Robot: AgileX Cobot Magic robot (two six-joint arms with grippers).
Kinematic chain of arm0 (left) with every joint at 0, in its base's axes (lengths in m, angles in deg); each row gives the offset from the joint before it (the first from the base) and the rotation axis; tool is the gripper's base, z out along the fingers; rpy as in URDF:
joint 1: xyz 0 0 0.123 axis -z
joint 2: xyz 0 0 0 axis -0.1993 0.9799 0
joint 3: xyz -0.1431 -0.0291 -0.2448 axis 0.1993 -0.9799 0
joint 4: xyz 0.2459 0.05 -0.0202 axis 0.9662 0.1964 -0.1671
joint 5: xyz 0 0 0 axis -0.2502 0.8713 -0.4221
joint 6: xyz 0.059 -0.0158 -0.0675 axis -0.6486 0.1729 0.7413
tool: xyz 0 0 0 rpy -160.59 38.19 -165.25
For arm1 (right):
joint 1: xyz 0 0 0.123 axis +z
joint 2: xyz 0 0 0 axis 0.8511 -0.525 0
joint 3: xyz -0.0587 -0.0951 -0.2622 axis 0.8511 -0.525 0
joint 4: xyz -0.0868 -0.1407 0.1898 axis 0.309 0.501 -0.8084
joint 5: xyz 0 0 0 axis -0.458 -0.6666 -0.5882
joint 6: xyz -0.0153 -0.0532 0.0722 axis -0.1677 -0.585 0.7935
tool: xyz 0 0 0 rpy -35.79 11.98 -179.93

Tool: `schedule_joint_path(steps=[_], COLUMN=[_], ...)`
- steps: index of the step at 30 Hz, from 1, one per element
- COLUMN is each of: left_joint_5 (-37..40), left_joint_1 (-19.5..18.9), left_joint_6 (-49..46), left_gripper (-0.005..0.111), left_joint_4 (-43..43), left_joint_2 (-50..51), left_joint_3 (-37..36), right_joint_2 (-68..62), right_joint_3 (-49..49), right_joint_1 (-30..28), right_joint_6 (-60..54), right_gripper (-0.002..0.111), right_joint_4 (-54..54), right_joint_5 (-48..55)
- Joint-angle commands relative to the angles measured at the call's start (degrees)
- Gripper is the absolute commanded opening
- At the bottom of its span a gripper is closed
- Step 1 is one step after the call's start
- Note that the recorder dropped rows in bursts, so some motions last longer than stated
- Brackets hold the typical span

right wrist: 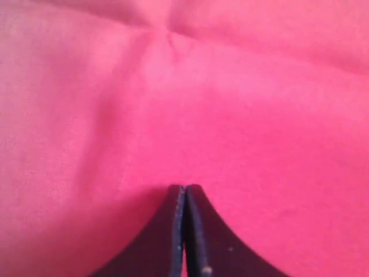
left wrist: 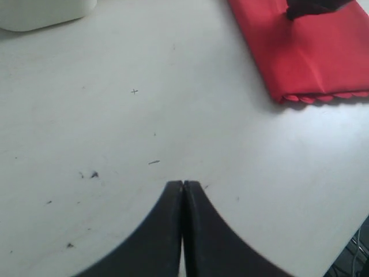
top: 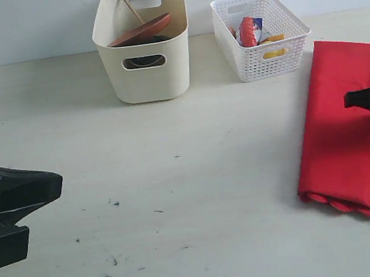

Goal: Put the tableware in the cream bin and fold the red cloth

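Hovering right claw (top: 348,99): jaws pressed together with nothing between them, over the red cloth (top: 346,159); whether the tips touch the fabric I cannot tell.
Red cloth: lies flat at 3 o'clock of the table, in layers, with the scalloped edge toward 6 o'clock; it fills the right wrist view around the claw.
Left claw (top: 57,182): jaws closed and empty, at 8 o'clock, well apart from the cloth.
Cream bin (top: 148,82): at 12 o'clock, with the brown plate (top: 145,30) and chopsticks (top: 130,8) inside.

There are 1 cream bin (top: 146,79), 1 plate (top: 147,29), 1 white basket (top: 265,64), 1 red cloth (top: 349,152) and 2 tools (left wrist: 183,186) (right wrist: 184,188).
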Motion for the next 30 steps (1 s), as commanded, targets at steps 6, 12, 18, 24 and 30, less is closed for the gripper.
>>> schedule_joint_path(steps=[6,12,18,24,30], left_joint_5=[0.6,0.6,1.2,2.2,3.4], left_joint_1=[-0.1,-0.1,-0.1,-0.1,-0.1], left_joint_6=[0.5,1.6,1.8,3.3,5.3], left_gripper=[0.002,0.002,0.002,0.002,0.002], left_joint_4=[-0.5,-0.5,-1.8,-2.1,-2.4], left_joint_2=[-0.3,-0.3,-0.3,-0.3,-0.3], left_joint_3=[-0.2,-0.2,-0.2,-0.2,-0.2], right_joint_2=[-11.8,-13.2,-12.6,-16.9,-23.0], right_joint_3=[20.1,32.0,37.5,37.5,38.6], right_joint_1=[-0.1,-1.3,-8.9,-14.4,-13.6], right_joint_6=[-4.6,-3.4,7.8,10.5,5.8], right_gripper=[0.000,0.000,0.000,0.000,0.000], right_joint_4=[1.6,1.5,1.5,1.3,-2.8], right_joint_5=[6.8,15.1,18.2,18.2,10.2])
